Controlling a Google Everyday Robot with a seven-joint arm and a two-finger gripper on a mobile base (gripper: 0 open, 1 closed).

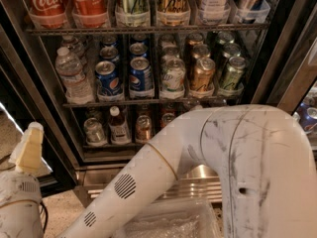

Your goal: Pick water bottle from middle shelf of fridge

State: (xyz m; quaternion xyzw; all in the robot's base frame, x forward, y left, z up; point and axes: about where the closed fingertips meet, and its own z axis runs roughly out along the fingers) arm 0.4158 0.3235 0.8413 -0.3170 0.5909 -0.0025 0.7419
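The water bottle (pixel 72 76), clear ribbed plastic with a white cap, stands upright at the left end of the middle shelf (pixel 148 102) of the fridge (pixel 43 100). A second clear bottle stands behind it. Blue Pepsi cans (pixel 108 78), a green can and gold cans line the same shelf. My gripper (pixel 28 150) is at the lower left, outside the fridge, below and left of the bottle and well apart from it. My white arm (pixel 208 157) crosses the lower frame.
Red Coca-Cola cans (pixel 44 1) and tall cans fill the rack above. The bottom rack holds cans and a small bottle with a white cap (pixel 118 125). A steel grille (pixel 198 187) forms the base. The black door frame (pixel 282 63) stands at the right.
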